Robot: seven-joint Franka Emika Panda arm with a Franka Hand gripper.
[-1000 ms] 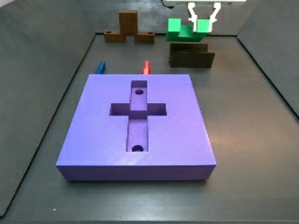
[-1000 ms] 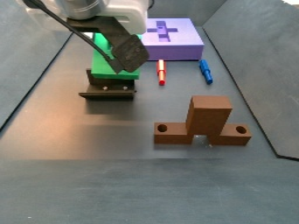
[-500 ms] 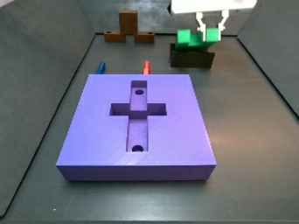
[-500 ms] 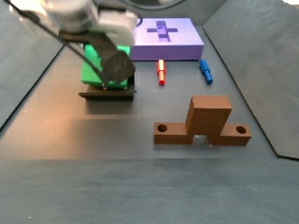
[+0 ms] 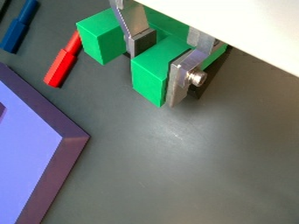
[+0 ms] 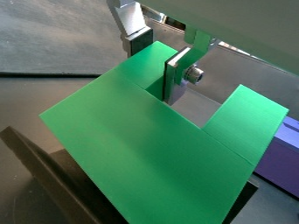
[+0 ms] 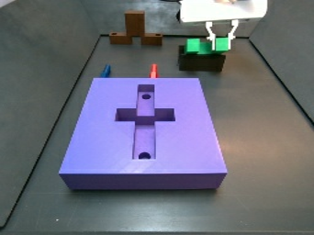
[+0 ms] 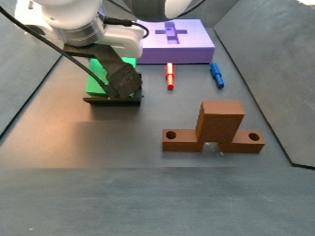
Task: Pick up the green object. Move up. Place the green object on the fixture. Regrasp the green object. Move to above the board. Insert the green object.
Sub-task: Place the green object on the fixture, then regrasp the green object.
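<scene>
On the floor, largest first:
Board point(image 7: 147, 128): purple slab lying flat on the dark floor, cross recess and two round holes on top. In a side view point(image 8: 176, 40) it lies well beyond me, past both pens. Nothing rests on it.
My arm point(image 8: 76, 20): white links reaching down over the fixture, hiding part of the green piece in that side view.
Brown cross piece point(image 8: 216, 129): on the floor, well apart from the fixture and from me. In a side view point(image 7: 132, 29) it stands at the far wall.
Fixture point(image 7: 203, 61): dark block on the floor beyond the board's far right corner. In a side view point(image 8: 116, 96) I see only its lower front under the green piece.
Green object point(image 7: 201, 45): sitting on top of the fixture, touching it. In a wrist view point(image 5: 156, 72) its two prongs show on either side of the notch, and in a wrist view point(image 6: 152, 144) its flat face fills most of the picture.
My gripper point(image 7: 219, 34): directly above the fixture, fingers point(image 5: 181, 80) reaching down onto the green object. My jaws are clamped on one prong: one plate presses its outer face, the other sits in the notch.
Red pen point(image 7: 153, 70): on the floor between board and fixture, clear of both. It also shows in a wrist view point(image 5: 61, 63).
Blue pen point(image 7: 105, 70): on the floor just past the board's far edge, near the red pen, well apart from me.
</scene>
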